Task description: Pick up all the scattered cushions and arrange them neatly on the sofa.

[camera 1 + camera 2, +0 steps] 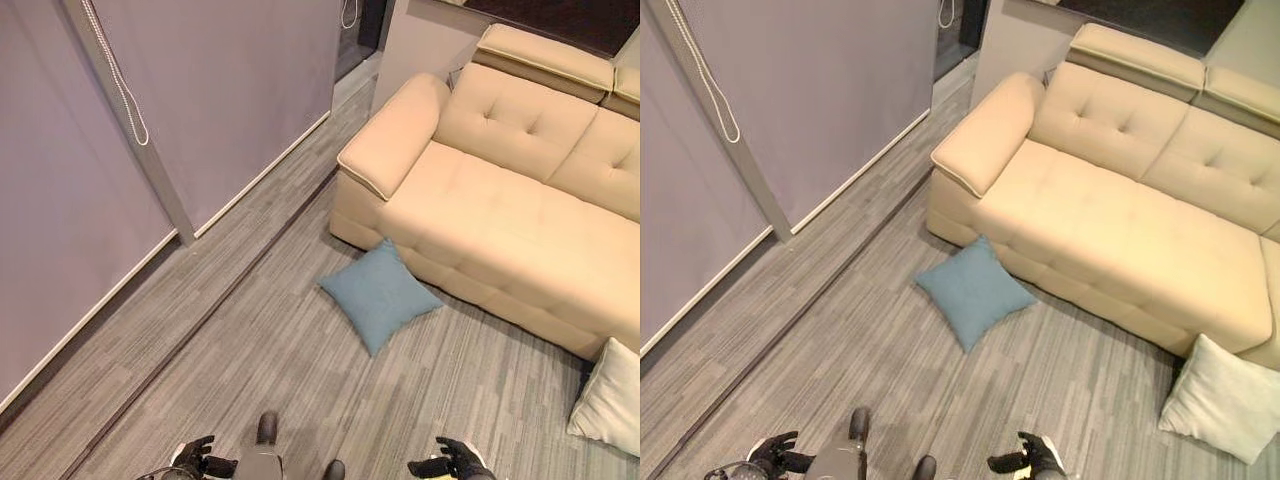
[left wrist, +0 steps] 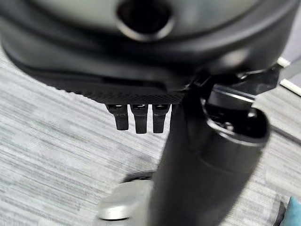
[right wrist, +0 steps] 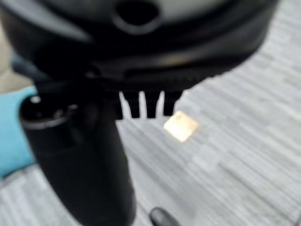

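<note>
Blue cushion flat on the grey floor, just beside the front of the beige sofa. White cushion whole in the right eye view, leaning by the sofa's end. Left hand and right hand low, fingers relaxed, holding nothing. Bare sofa seat.

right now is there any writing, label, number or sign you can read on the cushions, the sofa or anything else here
None: no readable text stands on anything.
Blue cushion on the floor: plain fabric, no tag showing.
White cushion by the sofa's end: plain.
Beige sofa: tufted upholstery, no label.
Grey wall panels and striped carpet: unmarked.
</note>
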Controlling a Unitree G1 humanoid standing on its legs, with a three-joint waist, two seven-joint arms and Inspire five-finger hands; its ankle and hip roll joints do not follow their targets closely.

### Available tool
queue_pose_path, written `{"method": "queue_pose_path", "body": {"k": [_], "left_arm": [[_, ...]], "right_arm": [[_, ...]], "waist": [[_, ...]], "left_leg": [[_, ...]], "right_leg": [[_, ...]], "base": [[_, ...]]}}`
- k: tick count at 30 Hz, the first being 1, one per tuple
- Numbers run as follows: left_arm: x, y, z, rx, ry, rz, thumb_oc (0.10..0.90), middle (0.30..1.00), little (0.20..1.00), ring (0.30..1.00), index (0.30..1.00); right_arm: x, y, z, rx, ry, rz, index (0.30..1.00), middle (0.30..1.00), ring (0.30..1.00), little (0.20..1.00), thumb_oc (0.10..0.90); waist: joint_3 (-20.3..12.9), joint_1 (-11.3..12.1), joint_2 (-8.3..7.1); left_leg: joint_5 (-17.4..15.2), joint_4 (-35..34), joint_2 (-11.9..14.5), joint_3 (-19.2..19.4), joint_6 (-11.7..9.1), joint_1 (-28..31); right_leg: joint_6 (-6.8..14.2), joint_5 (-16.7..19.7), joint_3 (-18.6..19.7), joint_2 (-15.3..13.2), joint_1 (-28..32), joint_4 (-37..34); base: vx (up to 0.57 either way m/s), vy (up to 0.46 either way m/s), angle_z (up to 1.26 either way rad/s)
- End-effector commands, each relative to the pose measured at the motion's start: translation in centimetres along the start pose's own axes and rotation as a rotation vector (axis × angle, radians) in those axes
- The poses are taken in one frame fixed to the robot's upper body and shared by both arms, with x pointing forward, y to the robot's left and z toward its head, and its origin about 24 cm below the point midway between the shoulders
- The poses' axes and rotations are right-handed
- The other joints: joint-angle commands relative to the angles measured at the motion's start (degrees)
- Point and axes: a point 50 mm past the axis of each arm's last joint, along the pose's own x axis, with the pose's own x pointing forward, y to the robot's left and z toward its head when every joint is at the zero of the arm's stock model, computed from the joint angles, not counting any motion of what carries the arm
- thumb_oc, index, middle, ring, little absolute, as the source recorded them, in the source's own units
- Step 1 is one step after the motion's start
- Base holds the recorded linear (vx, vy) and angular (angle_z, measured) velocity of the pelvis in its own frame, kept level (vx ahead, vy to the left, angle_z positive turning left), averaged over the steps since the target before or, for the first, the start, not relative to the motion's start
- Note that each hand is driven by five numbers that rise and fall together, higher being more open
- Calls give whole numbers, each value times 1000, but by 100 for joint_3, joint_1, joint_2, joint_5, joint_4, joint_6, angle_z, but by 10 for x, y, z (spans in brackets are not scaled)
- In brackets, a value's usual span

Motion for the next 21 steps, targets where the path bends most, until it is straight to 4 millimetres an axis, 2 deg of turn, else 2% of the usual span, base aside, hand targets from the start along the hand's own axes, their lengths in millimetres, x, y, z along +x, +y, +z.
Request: {"method": "queue_pose_path", "body": {"k": [1, 5, 6, 7, 9, 11, 13, 15, 16, 19, 21], "left_arm": [[0, 0, -1, 32, -15, -6, 800, 900, 900, 900, 900], [-2, 3, -12, 52, 25, -3, 800, 900, 900, 900, 900], [-2, 3, -12, 52, 24, -3, 800, 900, 900, 900, 900], [-2, 5, -13, 56, 27, -3, 800, 900, 900, 900, 900], [-2, 7, -11, 57, 20, 3, 800, 900, 900, 900, 900], [-2, 9, -11, 53, 17, 7, 800, 900, 900, 900, 900], [-2, 9, -12, 54, 23, 6, 800, 900, 900, 900, 900], [-2, 9, -12, 59, 24, 5, 800, 900, 900, 900, 900], [-2, 9, -13, 65, 30, 7, 800, 900, 900, 900, 900], [-2, 7, -14, 75, 36, 2, 800, 900, 900, 900, 900], [-2, 4, -15, 96, 37, -9, 800, 900, 900, 900, 900]], "right_arm": [[1, -14, 8, -33, -47, -47, 900, 900, 900, 900, 800], [2, -7, 16, -73, -75, -22, 900, 900, 900, 900, 800], [2, -7, 16, -73, -75, -22, 900, 900, 900, 900, 800], [2, -4, 20, -92, -87, -9, 900, 900, 900, 900, 800], [2, -3, 26, -103, -107, -2, 900, 900, 900, 900, 800], [2, -1, 31, -99, -125, 3, 900, 900, 900, 900, 800], [2, -2, 32, -104, -129, 1, 900, 900, 900, 900, 800], [2, -4, 33, -105, -130, -4, 900, 900, 900, 900, 800], [3, -7, 34, -108, -132, -12, 900, 900, 900, 900, 800], [3, -10, 30, -108, -116, -21, 900, 900, 900, 900, 800], [2, -12, 20, -87, -88, -25, 900, 900, 900, 900, 800]], "waist": [[-137, 99, 74], [-208, 105, 91], [-207, 107, 91], [-167, 91, 129], [-74, 27, 211], [-44, 11, 294], [-41, -17, 321], [-43, -39, 297], [-11, -99, 281], [-2, -132, 266], [-79, -211, 230]], "left_leg": [[-223, 162, -211, -79, 343, 520], [-439, 143, -286, 12, 528, 876], [-439, 143, -286, 13, 528, 877], [-554, 162, -318, 66, 661, 1048], [-635, 200, -320, 97, 785, 1160], [-730, 147, -314, 120, 849, 1321], [-810, 38, -321, 99, 864, 1521], [-912, -43, -348, 110, 844, 1666], [-1016, -64, -382, 136, 820, 1817], [-1174, -10, -377, 130, 763, 1980], [-1254, 124, -384, 121, 666, 2009]], "right_leg": [[607, -354, 310, -151, -248, 774], [834, -380, 403, -363, -358, 1474], [834, -380, 405, -363, -358, 1475], [981, -125, 428, -513, -614, 2139], [1101, 237, 427, -629, -928, 2768], [1128, 307, 343, -713, -1187, 3111], [1051, 267, 193, -770, -1348, 2882], [949, 203, -39, -784, -1411, 2202], [982, 420, -253, -860, -1638, 1703], [992, 407, -325, -806, -1505, 1346], [890, 319, -181, -670, -1346, 1200]], "base": [[230, 170, -63], [191, 174, -25], [163, 187, -34], [138, 180, -38], [136, 200, -28], [131, 140, -17], [201, 64, -21], [247, -13, -18], [211, -21, -28], [194, -47, -17], [210, -64, 7]]}}
